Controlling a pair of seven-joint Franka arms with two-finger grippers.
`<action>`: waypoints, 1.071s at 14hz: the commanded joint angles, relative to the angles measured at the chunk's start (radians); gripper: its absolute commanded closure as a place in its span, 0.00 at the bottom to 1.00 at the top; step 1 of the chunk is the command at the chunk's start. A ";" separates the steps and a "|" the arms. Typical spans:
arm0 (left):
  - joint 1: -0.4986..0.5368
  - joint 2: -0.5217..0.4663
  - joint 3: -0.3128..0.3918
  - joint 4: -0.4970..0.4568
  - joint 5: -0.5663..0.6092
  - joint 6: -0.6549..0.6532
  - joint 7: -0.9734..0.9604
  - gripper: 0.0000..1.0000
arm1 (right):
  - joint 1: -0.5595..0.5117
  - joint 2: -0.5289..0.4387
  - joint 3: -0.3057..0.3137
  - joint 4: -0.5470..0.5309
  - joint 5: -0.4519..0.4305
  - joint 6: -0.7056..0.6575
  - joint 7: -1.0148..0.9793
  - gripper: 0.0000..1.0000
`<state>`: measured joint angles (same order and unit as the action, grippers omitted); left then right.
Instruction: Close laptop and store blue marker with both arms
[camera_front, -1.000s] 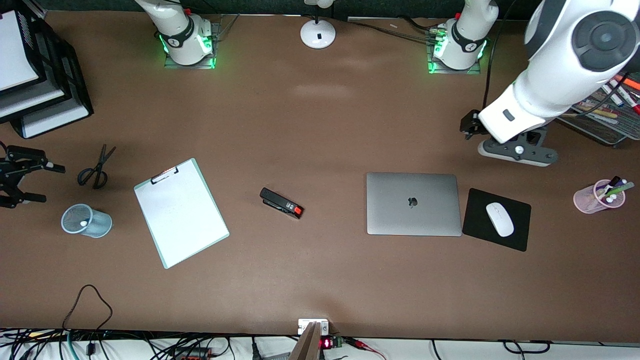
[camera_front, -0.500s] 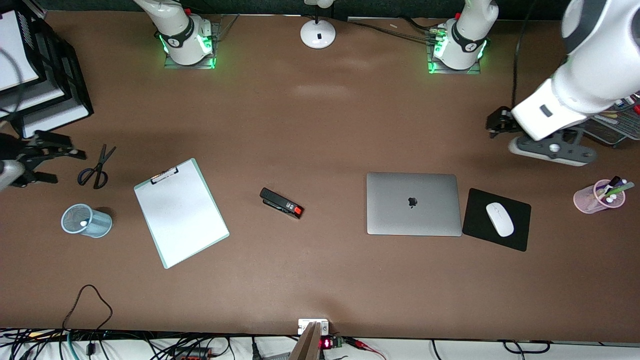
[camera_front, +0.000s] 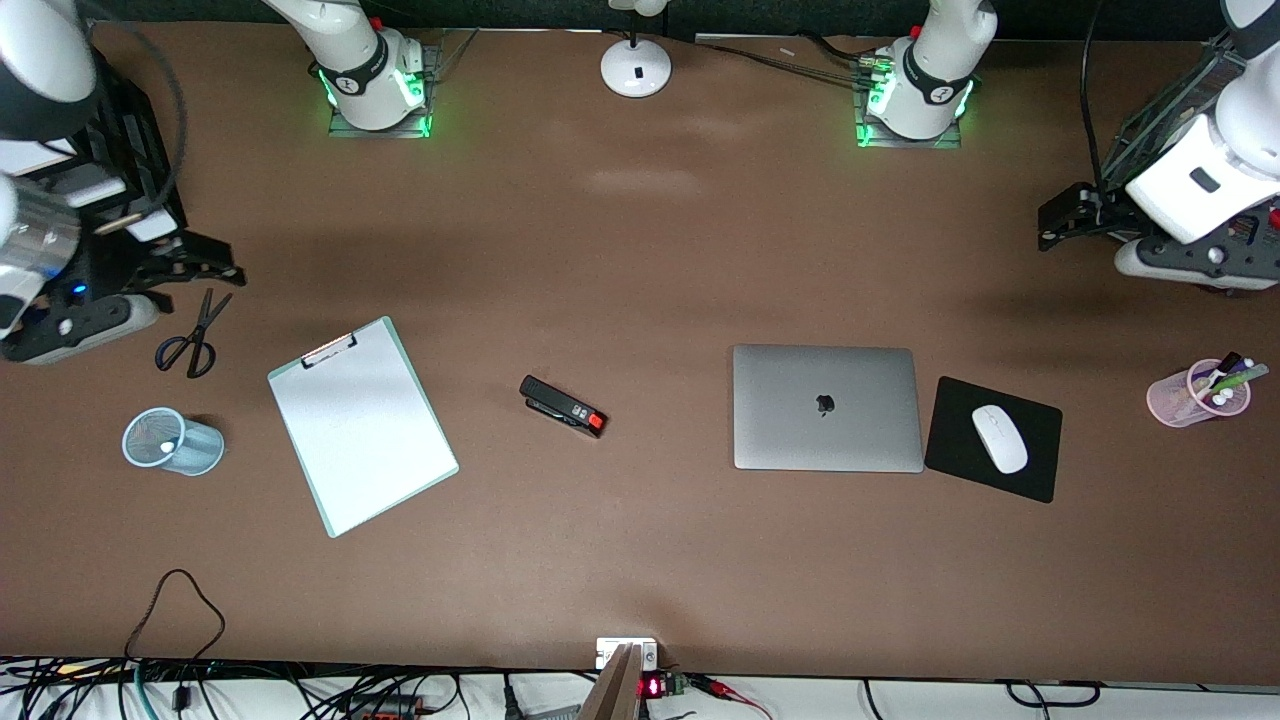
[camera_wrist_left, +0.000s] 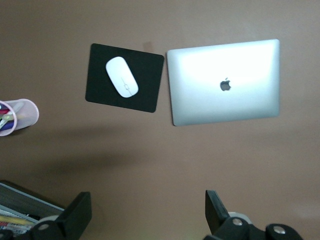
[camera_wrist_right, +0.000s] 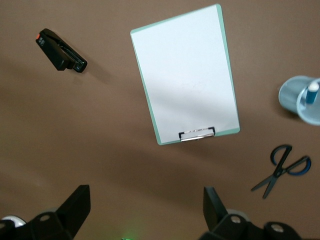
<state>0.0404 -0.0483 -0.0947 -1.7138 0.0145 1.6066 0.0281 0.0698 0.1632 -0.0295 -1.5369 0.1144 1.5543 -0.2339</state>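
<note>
Jaws spread on both grippers, nothing between them. Left gripper hangs over the surface's edge at the left arm's end, next to a wire tray of pens. Right gripper hangs over the right arm's end, just above the scissors and beside black stacked trays.

Laptop lies flat, lid down, logo up, toward the left arm's end and about midway between the base edge and the camera edge. Mouse pad with white mouse sits just beside it. Lid part of the task looks done.

Blue mesh cup stands near the right arm's end, nearer the camera than the scissors. A light-blue stick with a white tip shows inside it in the right wrist view; likely the marker, so stored, though too small to be sure. Pink cup of pens stands at the left arm's edge.

Clipboard and stapler lie mid-surface, untouched.

Risks, as judgement:
- Right gripper is close to the stacked trays; a careless swing could catch them.
- Left gripper is high near the wire tray; a turn could snag its rim or cable.
- Mesh cup looks light; any brush tips it and spills the marker.
</note>
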 joint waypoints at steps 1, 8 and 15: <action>-0.017 -0.073 0.061 -0.104 -0.021 0.067 0.026 0.00 | 0.059 -0.122 -0.004 -0.143 -0.067 0.055 0.108 0.00; -0.010 -0.024 0.056 -0.038 -0.007 0.055 0.019 0.00 | 0.050 -0.284 -0.007 -0.300 -0.127 0.156 0.194 0.00; -0.017 0.036 0.050 0.039 -0.005 0.044 0.023 0.00 | 0.036 -0.280 -0.012 -0.299 -0.125 0.176 0.249 0.00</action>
<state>0.0304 -0.0344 -0.0463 -1.7149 0.0143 1.6656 0.0304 0.1174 -0.1093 -0.0442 -1.8260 0.0012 1.7155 0.0001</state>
